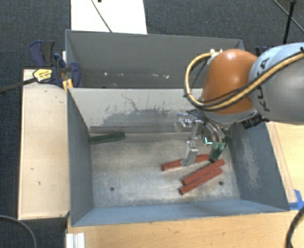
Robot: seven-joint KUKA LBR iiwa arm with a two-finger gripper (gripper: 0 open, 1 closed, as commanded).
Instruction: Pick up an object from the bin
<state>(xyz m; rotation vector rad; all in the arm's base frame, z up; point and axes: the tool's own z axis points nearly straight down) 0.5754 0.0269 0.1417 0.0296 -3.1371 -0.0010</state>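
Gripper low in the bin (126,186), set over the red-brown bars.

My gripper (204,156) has its fingers spread and nothing lifted between them. One fingertip (192,158) is at, or just touching, the thin red-brown bar (175,165). This bar lies directly below me, and its long axis runs along the line from finger to finger, not across it. As I judge it, closing calls for a wrist turn first. Two thicker red-brown bars (201,176) lie side by side just beside me on the near side. A dark green bar (106,137) lies well apart, on my far-left side.
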